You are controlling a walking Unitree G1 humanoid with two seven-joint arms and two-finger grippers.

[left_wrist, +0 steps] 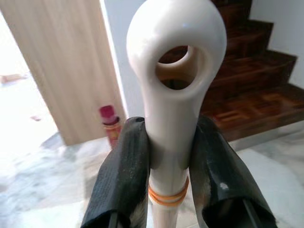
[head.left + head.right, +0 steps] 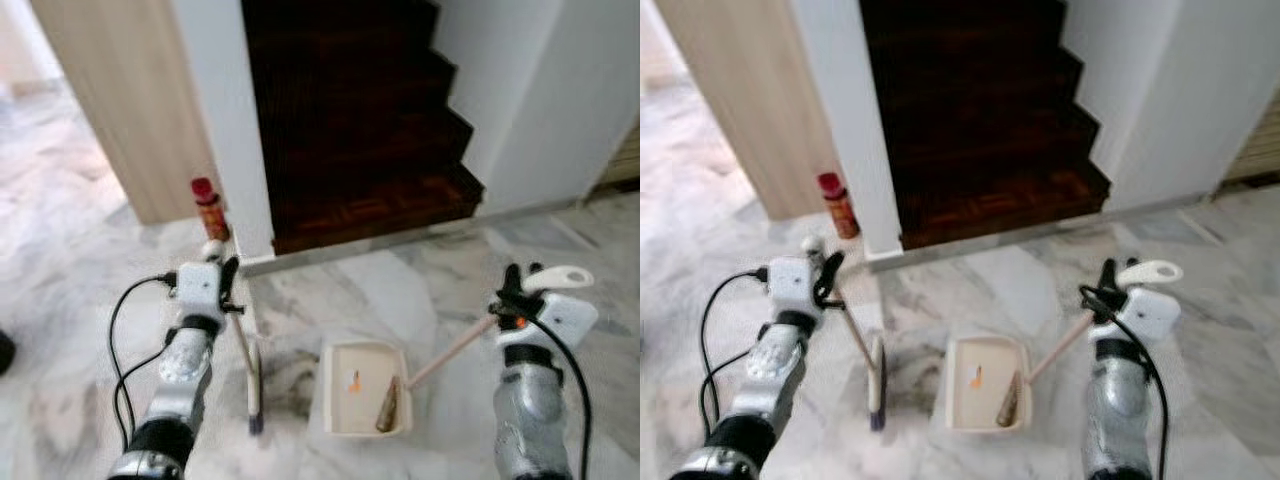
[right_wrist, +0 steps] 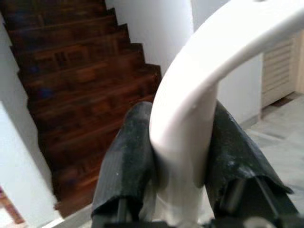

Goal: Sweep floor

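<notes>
Step in hand, by judgement: debris collected, sweeping near done.

Left gripper point(image 2: 228, 285): clamped on cream long-handled broom point(image 2: 245, 350); bristle head below it on the grey-veined marble floor point(image 2: 90, 330).

Cream rectangular dustpan point(image 2: 365, 402): between the grippers, holding scraps.

Right gripper point(image 2: 512, 288): clamped on the dustpan's cream handle point(image 2: 452, 350).

Next move calls for lifting the pan level.

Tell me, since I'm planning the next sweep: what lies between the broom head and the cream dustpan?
Bare grey-veined marble floor, seen in both eye views, separates broom head and dustpan.
</notes>
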